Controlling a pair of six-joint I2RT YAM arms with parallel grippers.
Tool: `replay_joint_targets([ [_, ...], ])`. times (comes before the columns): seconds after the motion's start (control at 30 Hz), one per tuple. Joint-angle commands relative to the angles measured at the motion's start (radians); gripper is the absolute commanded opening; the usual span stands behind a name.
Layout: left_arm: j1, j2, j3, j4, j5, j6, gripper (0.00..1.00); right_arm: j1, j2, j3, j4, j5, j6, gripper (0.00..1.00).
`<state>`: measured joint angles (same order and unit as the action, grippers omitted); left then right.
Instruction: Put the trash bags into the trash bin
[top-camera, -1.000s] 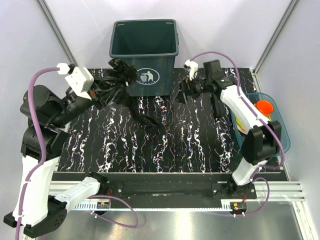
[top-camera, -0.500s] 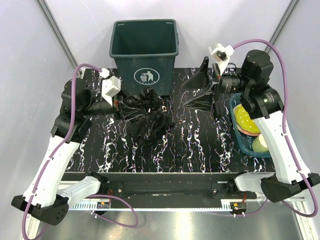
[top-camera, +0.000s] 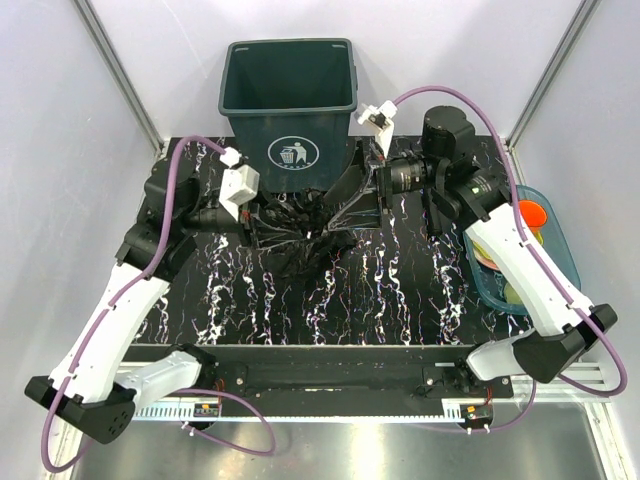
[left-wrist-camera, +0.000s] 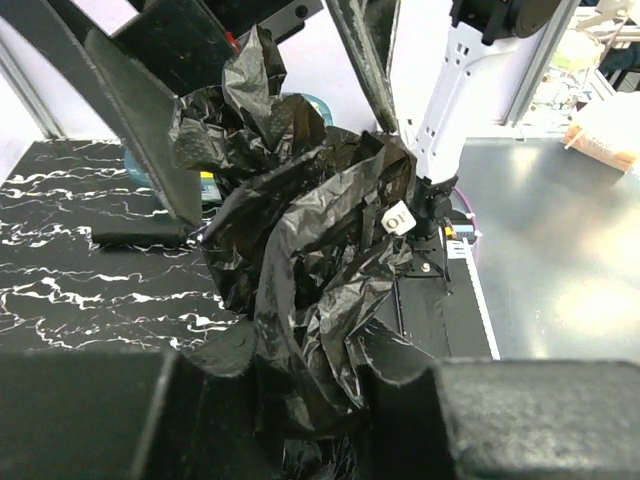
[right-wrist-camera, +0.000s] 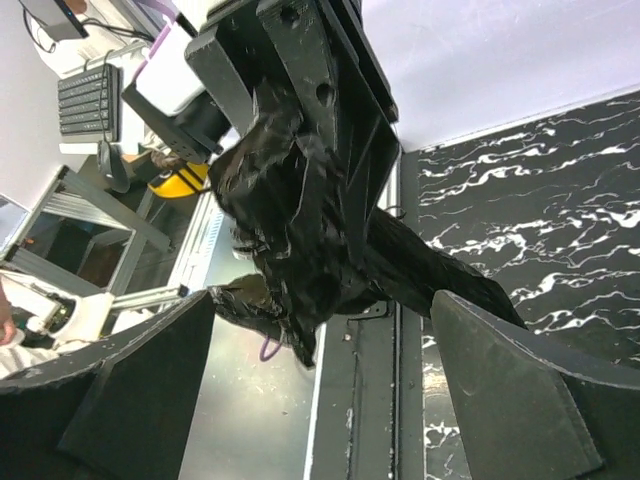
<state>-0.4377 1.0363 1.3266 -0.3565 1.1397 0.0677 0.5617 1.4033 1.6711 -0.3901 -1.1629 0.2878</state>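
Item: trash bag (top-camera: 305, 240), thin glossy black film, crumpled into one wrinkled bunch.
Position of item: high over the bench (top-camera: 400, 290), just in front of the trash bin (top-camera: 255, 150), between the two arms; none of it inside the bin.
State, left pincer (top-camera: 262, 212): clamped on a gathered fold of the film, pinched between both fingers in the left wrist view.
State, right pincer (top-camera: 356, 195): jaws wide apart, one on each side of the bunch's far end; holding nothing.
Receptacle: dark green, upright at the back of the bench, mouth open, nothing visible inside.
Done so far: film bunched up and gripped from one side only.
Left to do (judged): second grip, carry over the rim, release inside; practically the whole transfer outstanding.
Hard to make out: contact between right fingers and film; lower outline of the bunch against the black veined surface; one bag or several, cannot tell.
In shadow: bin floor.
Also present: blue tray (top-camera: 566, 240) at the right edge, contents partly covered by the right arm, not identified.
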Motion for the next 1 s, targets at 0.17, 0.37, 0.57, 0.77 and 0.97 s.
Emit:
replay_joint_targets([
  [0.17, -0.058, 0.028, -0.004, -0.075, -0.055, 0.173, 0.26, 0.063, -0.012, -0.034, -0.001, 0.093, 0.001, 0.77],
  [0.37, -0.065, 0.019, -0.006, -0.137, -0.112, 0.195, 0.37, 0.073, 0.003, -0.005, -0.154, 0.227, -0.1, 0.0],
  [0.57, 0.192, -0.149, -0.226, -0.081, -0.182, 0.019, 0.67, -0.019, -0.053, -0.037, -0.239, 0.5, -0.153, 0.0],
  [0.77, 0.283, -0.184, -0.251, 0.163, -0.253, -0.362, 0.93, -0.023, -0.083, -0.154, -0.144, 0.508, -0.095, 0.0],
  [0.97, 0.111, -0.072, -0.153, 0.284, -0.325, -0.563, 0.92, 0.003, -0.096, -0.214, 0.037, 0.453, 0.022, 0.0],
])
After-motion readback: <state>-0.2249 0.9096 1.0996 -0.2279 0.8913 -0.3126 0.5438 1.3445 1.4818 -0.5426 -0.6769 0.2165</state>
